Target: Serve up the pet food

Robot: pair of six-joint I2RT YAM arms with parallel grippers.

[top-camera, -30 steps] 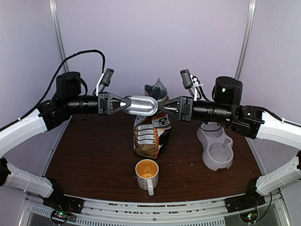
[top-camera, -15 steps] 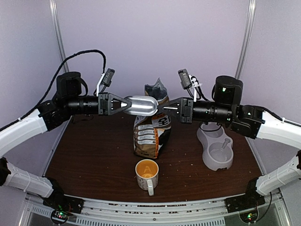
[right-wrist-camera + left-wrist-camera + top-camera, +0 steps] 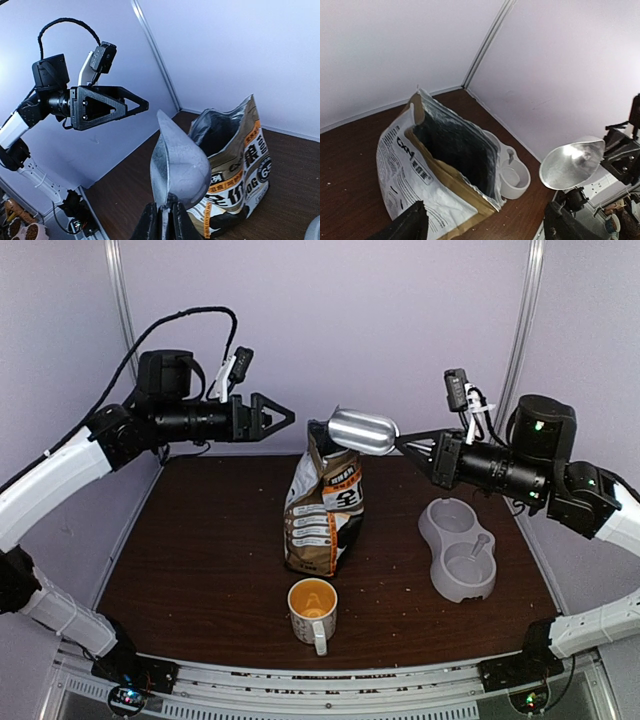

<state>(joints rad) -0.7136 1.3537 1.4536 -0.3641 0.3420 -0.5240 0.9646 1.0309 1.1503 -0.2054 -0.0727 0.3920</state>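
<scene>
Scoop of shiny metal, clamped in right tool, poised for dipping into open white-tan bag ahead; left tool agape, empty.

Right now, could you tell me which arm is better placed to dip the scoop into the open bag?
The right. The right gripper is shut on the scoop, which is close to the open top of the bag. The left gripper is open, empty and farther off to the side.
</scene>
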